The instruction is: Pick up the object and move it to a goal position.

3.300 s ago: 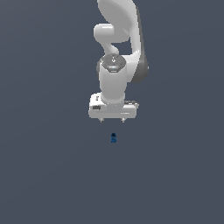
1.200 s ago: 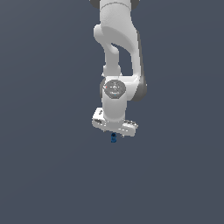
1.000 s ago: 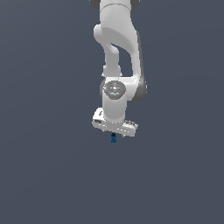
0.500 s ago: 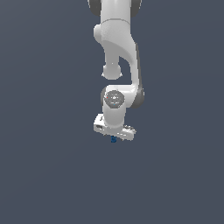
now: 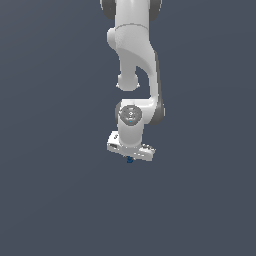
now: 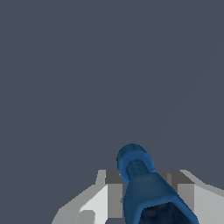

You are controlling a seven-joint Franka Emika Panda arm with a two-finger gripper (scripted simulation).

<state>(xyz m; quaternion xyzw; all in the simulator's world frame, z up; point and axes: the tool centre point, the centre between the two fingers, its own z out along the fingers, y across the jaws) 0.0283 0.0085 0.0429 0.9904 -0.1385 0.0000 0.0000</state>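
The object is a tiny blue thing with a rounded end. In the exterior view only a small blue bit of it (image 5: 130,160) shows just under the white gripper (image 5: 130,158), in the middle of the picture. In the wrist view the blue object (image 6: 142,186) sits between the two grey-white fingers (image 6: 113,192), which press on it from both sides. The gripper is shut on the object, which still stands on the grey floor.
The white arm (image 5: 135,65) reaches down from the top of the exterior view. A flat dark grey floor (image 5: 50,200) fills all the space around it. No other thing shows.
The gripper came down over the object and closed on it. Since a second ago the object has stayed in the same place.
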